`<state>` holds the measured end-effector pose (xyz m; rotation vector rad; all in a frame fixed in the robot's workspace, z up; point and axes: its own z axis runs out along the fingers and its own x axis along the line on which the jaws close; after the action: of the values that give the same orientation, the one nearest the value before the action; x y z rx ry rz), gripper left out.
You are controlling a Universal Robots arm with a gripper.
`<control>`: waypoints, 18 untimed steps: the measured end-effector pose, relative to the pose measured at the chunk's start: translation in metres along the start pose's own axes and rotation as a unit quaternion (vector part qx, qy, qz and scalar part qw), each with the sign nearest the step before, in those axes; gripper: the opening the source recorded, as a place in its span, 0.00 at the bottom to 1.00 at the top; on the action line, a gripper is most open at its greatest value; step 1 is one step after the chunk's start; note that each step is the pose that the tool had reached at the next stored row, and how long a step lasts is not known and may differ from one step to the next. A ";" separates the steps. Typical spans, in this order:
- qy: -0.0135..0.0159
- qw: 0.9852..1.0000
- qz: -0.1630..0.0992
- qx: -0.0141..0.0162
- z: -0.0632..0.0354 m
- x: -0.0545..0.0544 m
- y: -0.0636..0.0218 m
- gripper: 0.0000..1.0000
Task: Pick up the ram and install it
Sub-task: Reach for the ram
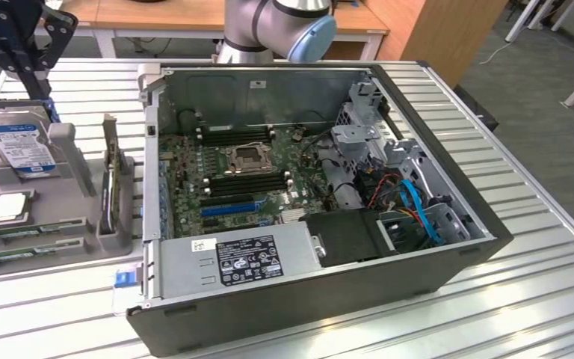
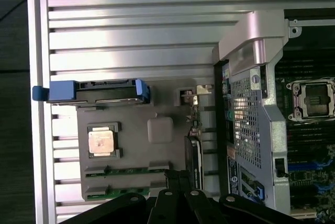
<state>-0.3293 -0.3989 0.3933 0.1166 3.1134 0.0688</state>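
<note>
Two ram sticks, thin green boards, lie side by side in slots of a grey holder (image 1: pixel 68 239) at the exterior view's left: one ram stick (image 1: pixel 30 227) and a second (image 1: pixel 23 252). In the wrist view the same sticks (image 2: pixel 128 170) (image 2: pixel 123 191) sit just left of my fingertips. My black gripper (image 1: pixel 23 63) hangs high above the holder's far end, shut with nothing in it; in the wrist view its fingers (image 2: pixel 178 177) are pressed together. The open computer case (image 1: pixel 447 262) lies on its side, its green motherboard (image 1: pixel 237 176) exposed.
On the holder also rest a blue-labelled hard drive (image 1: pixel 18 146), a square silver processor (image 1: pixel 8 206) and an upright card (image 1: pixel 116 187). Inside the case are the power supply (image 1: pixel 237 258), the drive cage (image 1: pixel 367 134) and blue cables (image 1: pixel 417 209). The table (image 1: pixel 526 299) is ribbed metal.
</note>
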 end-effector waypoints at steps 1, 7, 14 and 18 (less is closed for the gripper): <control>0.000 1.000 0.000 0.000 0.0000 0.001 -0.0001 0.10; 0.000 1.000 0.000 0.000 0.0000 0.001 0.0000 0.10; 0.000 1.000 0.000 0.000 -0.0001 0.004 -0.0005 0.10; 0.000 1.000 0.000 0.000 -0.0003 0.011 -0.0010 0.10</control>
<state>-0.3401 -0.3990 0.3933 0.1165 3.1133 0.0688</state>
